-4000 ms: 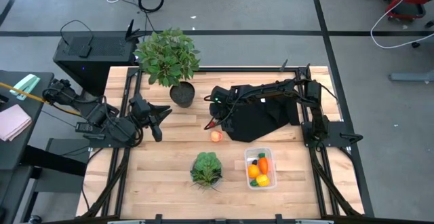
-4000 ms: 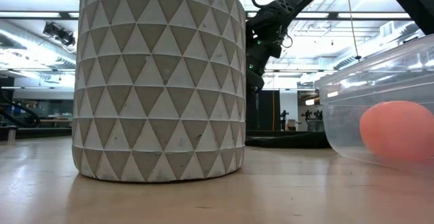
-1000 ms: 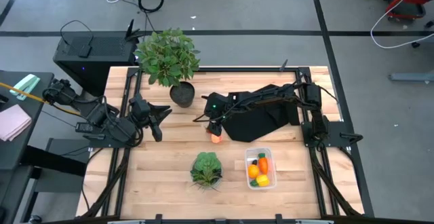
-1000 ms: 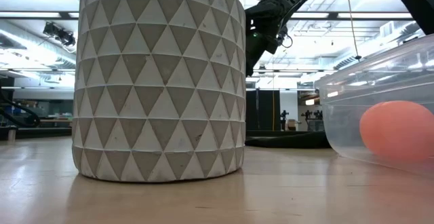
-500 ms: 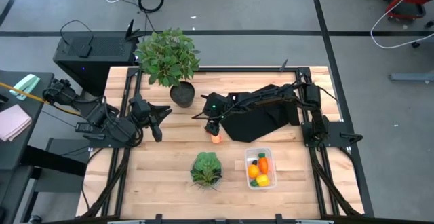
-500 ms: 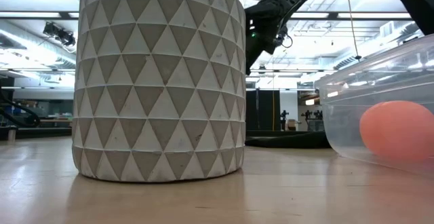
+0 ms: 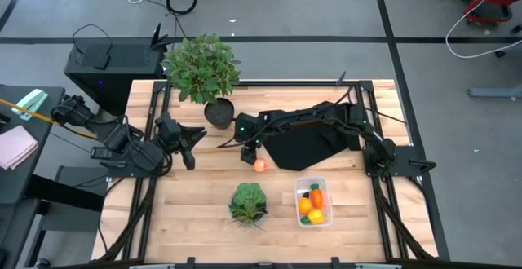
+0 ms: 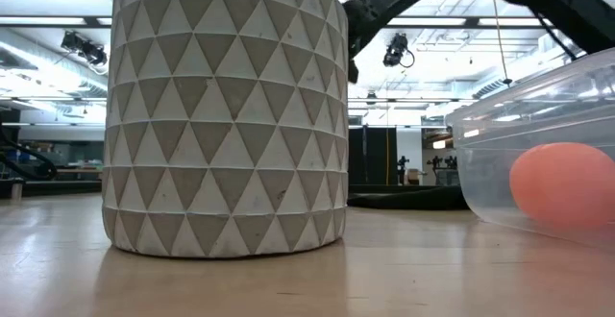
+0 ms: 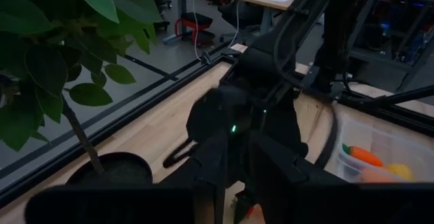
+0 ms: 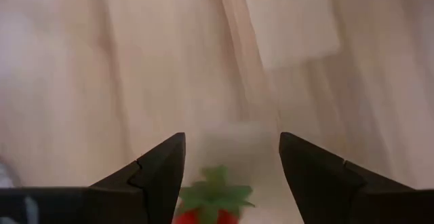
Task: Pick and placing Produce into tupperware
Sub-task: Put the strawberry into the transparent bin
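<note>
Tiny red piece, beside right end effector fingers

Open wood ahead of my right gripper, clutter to either side.
My fingers stand apart over bare table, with the pale peach-coloured ball just beside them. The potted plant blocks the far side, the lettuce head and the tupperware crowd the near side, and the black cloth lies under my arm.
</note>
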### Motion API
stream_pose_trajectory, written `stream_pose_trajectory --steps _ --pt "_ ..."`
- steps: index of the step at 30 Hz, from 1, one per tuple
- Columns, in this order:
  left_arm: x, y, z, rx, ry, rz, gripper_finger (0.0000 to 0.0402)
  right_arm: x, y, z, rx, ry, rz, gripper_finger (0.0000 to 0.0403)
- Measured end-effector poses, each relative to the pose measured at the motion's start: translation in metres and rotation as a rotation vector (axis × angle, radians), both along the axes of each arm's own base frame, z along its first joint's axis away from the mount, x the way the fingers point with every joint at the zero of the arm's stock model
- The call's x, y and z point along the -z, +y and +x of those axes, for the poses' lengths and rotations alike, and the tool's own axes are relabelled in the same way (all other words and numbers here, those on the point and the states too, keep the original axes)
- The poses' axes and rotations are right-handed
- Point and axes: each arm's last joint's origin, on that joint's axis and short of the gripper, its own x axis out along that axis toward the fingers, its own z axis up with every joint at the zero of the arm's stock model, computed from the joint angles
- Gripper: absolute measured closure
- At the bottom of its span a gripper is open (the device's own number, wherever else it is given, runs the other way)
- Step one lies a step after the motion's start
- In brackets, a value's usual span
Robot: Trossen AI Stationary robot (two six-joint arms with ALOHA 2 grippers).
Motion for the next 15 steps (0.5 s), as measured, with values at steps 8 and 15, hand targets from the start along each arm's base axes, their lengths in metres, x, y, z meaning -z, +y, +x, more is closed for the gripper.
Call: stream_pose_trajectory --steps 8,15 --pt "0.0 0.0 0.0 0.0 0.003 0.002 0.033 -0.001 0.0 -0.001 -0.014 0.033 0.004 0.0171" --pt "0.0 0.0 0.0 0.001 0.007 0.006 0.0333 -0.009 -0.01 -0.007 -0.002 0.047 0.005 0.0189"
